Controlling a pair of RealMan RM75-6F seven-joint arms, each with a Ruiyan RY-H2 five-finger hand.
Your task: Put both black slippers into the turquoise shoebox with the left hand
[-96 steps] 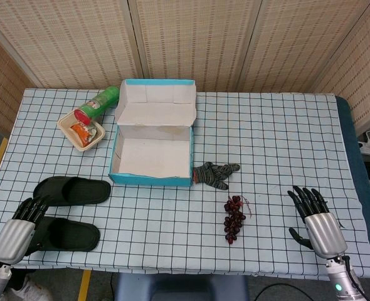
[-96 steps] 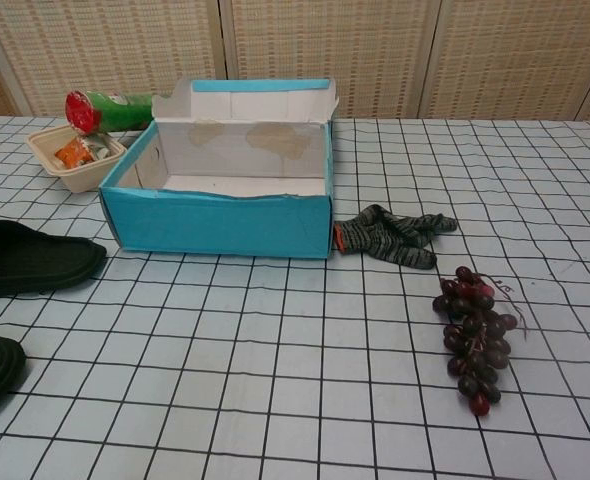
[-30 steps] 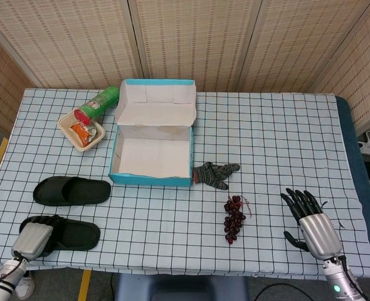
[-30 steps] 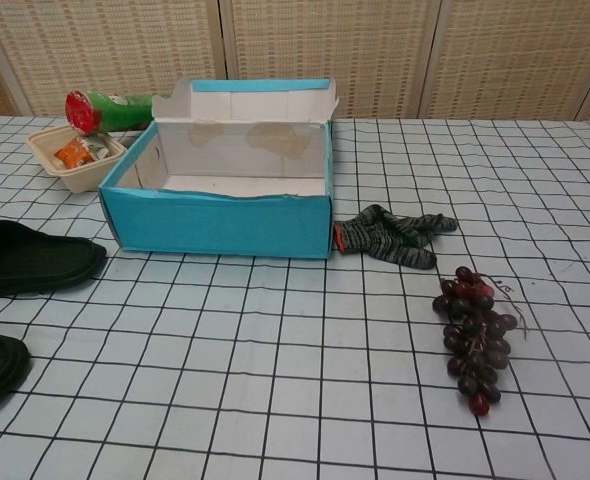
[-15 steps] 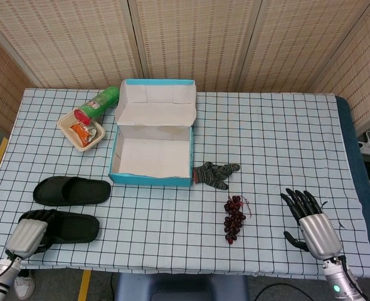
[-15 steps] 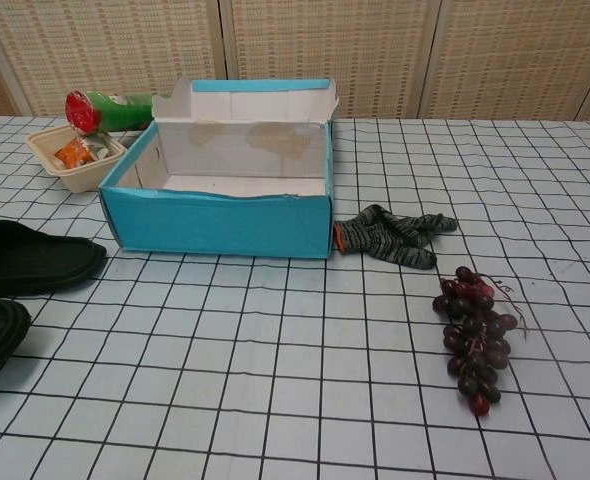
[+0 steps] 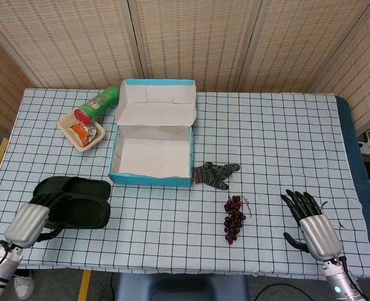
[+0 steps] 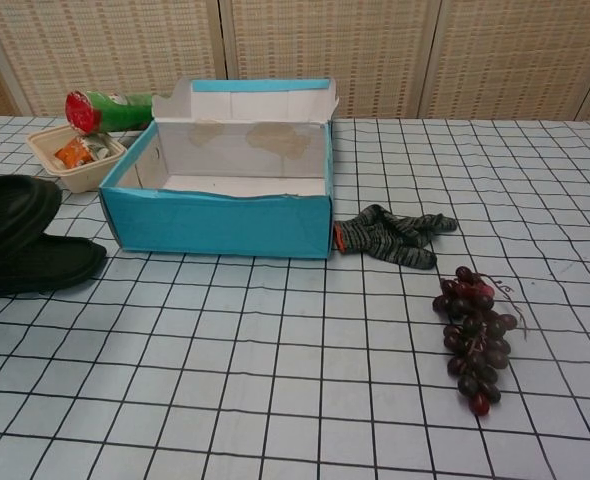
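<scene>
Since half a second ago we are seeing one black slipper come up off the table and over the other: our left hand is gripping it at its near end, fingers wrapped around the edge, and in the chest view it is hanging raised above the second slipper, which is lying flat on the checked tablecloth. From the head view the lifted slipper is covering only the near edge of the one beneath, so most of the second slipper is showing. Both are sitting left of and nearer to us than the turquoise shoebox, which is standing open with its lid folded back, white inside, and neither slipper is in it yet. Just right of the box's near corner a grey glove is lying, touching or almost touching the box wall, and a bunch of dark grapes is resting nearer to us than the glove. Beyond the box's left side we are noting a beige tray with orange contents and a green canister with a red cap leaning on it. Our right hand is hovering well apart at the table's right, fingers spread and holding nothing.
</scene>
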